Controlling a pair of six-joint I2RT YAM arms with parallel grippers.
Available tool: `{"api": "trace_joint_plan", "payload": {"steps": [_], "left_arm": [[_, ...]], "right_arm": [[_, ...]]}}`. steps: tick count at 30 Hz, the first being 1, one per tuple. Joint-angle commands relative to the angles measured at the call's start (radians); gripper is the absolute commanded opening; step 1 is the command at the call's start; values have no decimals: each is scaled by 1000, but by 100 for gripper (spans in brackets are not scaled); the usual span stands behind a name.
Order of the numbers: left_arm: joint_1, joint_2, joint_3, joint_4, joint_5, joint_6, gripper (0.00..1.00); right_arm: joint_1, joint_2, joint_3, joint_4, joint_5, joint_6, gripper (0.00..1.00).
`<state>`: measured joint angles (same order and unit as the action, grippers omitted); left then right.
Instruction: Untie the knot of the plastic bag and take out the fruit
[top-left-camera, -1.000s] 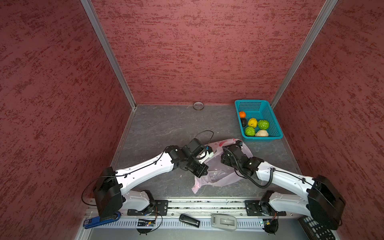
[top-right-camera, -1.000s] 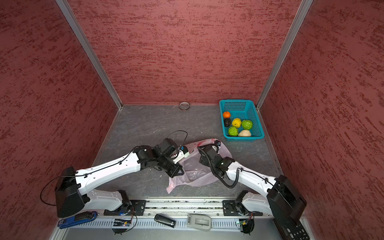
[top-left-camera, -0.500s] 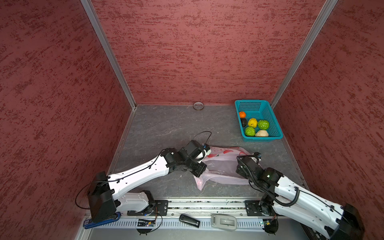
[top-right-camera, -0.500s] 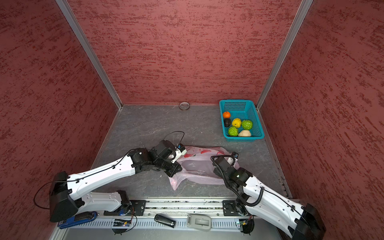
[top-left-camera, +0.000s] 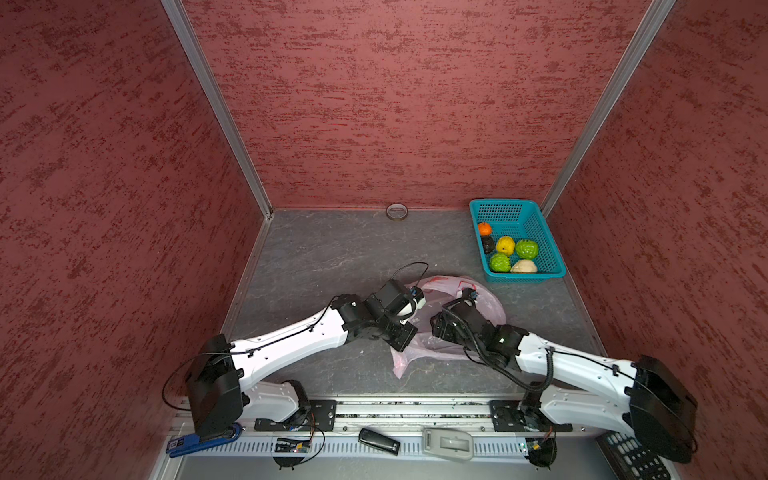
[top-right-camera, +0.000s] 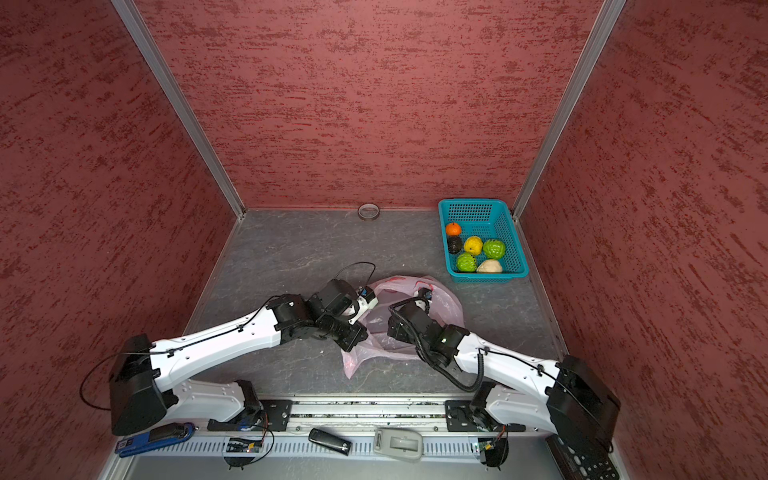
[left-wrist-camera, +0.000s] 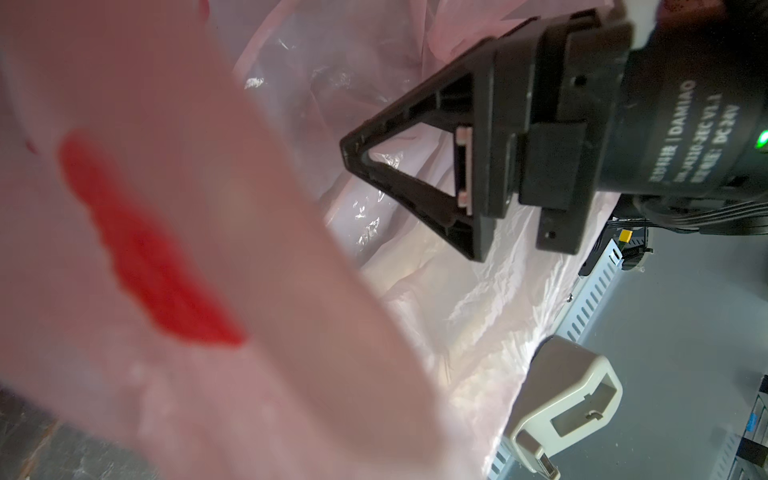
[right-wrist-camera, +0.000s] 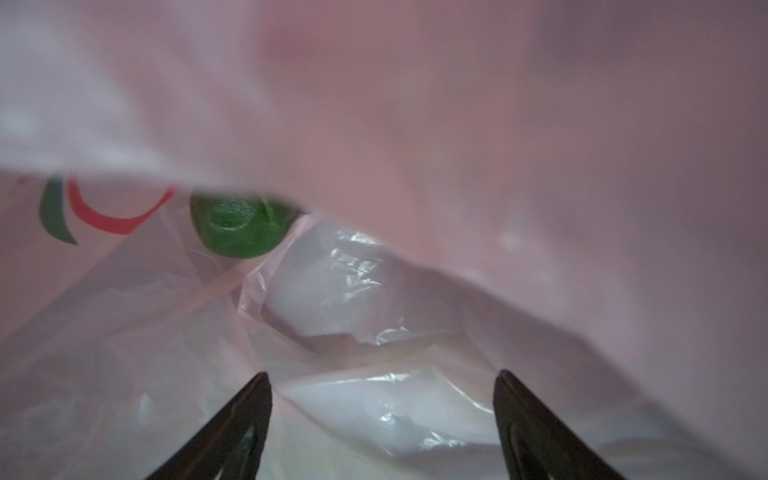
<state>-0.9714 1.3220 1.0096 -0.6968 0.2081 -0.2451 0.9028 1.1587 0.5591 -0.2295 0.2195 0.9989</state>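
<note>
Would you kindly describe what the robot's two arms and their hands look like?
The left arm and right arm share white shells, black joints and shoulder blocks, with black cables running outside. The left hand and right hand are black; the right's fingers are hollow triangles tapering to points, behind them a black motor lettered DAMIAO.

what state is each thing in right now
pale pink plastic bag, mouth open, lying crumpled
left gripper, shut on the bag's edge
right gripper, open, inside the bag
green round fruit, loose inside the bag
teal perforated plastic basket, upright, holding six small fruits
</note>
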Motion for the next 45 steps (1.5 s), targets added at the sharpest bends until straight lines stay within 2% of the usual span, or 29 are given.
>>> {"api": "trace_joint_plan", "payload": {"steps": [1, 5, 8, 13, 18, 22, 26, 31, 40, 45], "left_arm": [[4, 1, 15, 11, 12, 26, 0], [6, 7, 18, 6, 21, 39, 0], [8, 7, 34, 10, 35, 44, 0], [8, 5, 48, 9, 45, 56, 0], [7, -3, 20, -3, 61, 61, 0], [15, -10, 1, -31, 48, 48, 0], [14, -32, -8, -74, -8, 5, 0], [19, -32, -2, -128, -133, -53, 0], [33, 2, 63, -251, -354, -174, 0], [36, 12, 64, -242, -356, -183, 0]], "right_arm": [[8, 43, 46, 124, -19, -19, 86], [7, 96, 81, 93, 25, -19, 88], [0, 106, 51, 184, 58, -18, 90], [-15, 191, 66, 360, -44, 1, 89], [-15, 302, 153, 318, -82, 15, 92], [-15, 367, 156, 280, -13, 60, 97], [-29, 368, 132, 274, 53, 88, 98], [-33, 397, 175, 284, 40, 67, 98], [-36, 377, 156, 118, 125, 150, 98], [-35, 301, 94, -21, 183, 240, 97]]}}
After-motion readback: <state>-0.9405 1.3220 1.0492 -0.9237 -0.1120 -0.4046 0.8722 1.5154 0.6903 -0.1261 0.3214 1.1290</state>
